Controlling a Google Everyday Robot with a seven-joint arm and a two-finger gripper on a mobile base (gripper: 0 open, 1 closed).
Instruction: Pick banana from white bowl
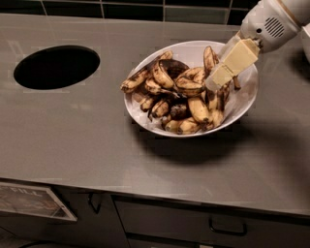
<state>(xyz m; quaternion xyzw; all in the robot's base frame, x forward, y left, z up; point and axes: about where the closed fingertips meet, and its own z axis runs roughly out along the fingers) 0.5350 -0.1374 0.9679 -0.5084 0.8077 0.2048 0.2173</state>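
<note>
A brushed grey metal table has a round black hole at its left. Behind the hole runs a dark tiled wall; below it, grey drawers with dark handles. The gripper hangs well right of the hole.
</note>
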